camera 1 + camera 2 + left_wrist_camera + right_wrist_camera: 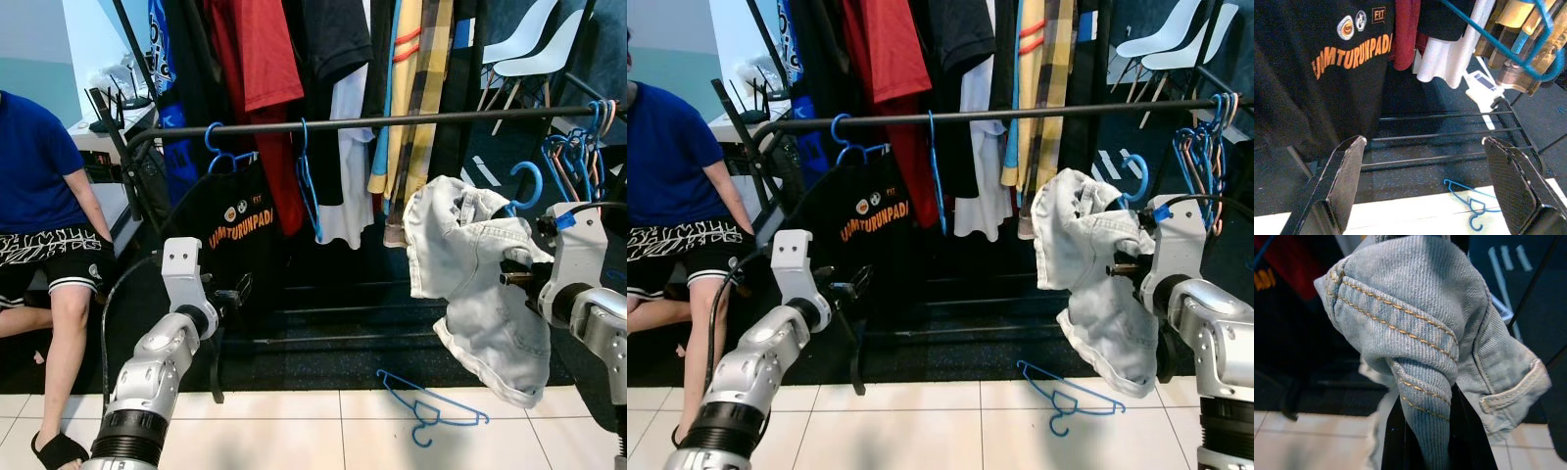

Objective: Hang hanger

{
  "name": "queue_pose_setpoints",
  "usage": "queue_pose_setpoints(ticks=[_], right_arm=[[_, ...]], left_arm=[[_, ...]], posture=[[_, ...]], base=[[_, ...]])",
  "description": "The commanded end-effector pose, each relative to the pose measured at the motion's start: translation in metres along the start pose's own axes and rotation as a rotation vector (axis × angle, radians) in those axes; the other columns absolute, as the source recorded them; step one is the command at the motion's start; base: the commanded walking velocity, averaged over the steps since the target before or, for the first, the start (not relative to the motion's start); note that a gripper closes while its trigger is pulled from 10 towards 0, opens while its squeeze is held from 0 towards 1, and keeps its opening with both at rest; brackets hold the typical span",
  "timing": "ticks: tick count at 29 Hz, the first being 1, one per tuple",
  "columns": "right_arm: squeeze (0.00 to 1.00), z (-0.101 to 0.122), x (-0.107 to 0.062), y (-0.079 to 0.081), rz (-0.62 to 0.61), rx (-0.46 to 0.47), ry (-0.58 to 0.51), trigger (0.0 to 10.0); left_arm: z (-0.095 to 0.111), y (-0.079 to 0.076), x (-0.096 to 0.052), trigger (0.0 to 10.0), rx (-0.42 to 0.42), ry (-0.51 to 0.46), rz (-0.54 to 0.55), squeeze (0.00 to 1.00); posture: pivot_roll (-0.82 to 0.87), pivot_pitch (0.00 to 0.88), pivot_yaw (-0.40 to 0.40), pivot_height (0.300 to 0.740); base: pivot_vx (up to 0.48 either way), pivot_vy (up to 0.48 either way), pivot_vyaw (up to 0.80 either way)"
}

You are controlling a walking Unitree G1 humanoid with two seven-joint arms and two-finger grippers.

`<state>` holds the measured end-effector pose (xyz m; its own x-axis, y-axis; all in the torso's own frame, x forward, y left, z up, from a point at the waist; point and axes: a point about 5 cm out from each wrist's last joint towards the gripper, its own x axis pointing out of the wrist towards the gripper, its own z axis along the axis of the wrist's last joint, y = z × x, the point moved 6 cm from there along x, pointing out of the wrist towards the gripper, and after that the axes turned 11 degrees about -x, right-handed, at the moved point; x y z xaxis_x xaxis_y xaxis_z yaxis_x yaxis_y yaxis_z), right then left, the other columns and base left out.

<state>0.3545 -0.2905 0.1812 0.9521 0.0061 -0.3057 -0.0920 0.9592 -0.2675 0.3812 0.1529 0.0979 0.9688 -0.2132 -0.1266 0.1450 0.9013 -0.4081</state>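
To the left of the black horizontal clothes rail (392,121) you have a person in a blue shirt (34,166) sitting well clear of the work. Your left gripper (233,294) hovers below the rail in front of the black T-shirt with orange lettering (230,220), its fingers (1344,171) spread wide apart and holding nothing, probably parked there so it is ready to steady things. That shirt hangs from the rail on a blue hanger, and just right of it an empty blue plastic hanger (308,181) hangs on the rail too. Below the rail, toward its right end, a second blue plastic hanger (431,406) lies on the white tiled floor (294,431), out of play for now. Your right gripper (511,279) is clamped on a pale blue denim garment (480,284), which drapes from a blue hanger whose hook (529,181) stands just under the rail. You hold it by the cloth near the hanger's neck, likely to lift the hook over the bar; it is not yet on. At the rail's right end a bunch of empty coloured hangers (578,147) crowds the spot, so aim left of them.
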Motion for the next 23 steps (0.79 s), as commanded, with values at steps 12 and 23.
queue_pose_setpoints(ticks=[12,23], right_arm=[[0.00,0.031,0.001,-0.008,-0.029,-0.012,-0.105,10.0],[0.00,0.025,0.002,-0.025,-0.109,-0.010,-0.047,10.0]], left_arm=[[-0.002,0.003,-0.003,10.0,0.015,-0.024,0.034,0.00],[-0.010,0.004,-0.006,10.0,0.020,0.004,0.021,0.00]], posture=[[-0.17,0.000,0.051,0.740],[-0.16,0.000,0.050,0.740]], base=[[0.337,0.000,0.36],[0.224,0.000,0.00]])
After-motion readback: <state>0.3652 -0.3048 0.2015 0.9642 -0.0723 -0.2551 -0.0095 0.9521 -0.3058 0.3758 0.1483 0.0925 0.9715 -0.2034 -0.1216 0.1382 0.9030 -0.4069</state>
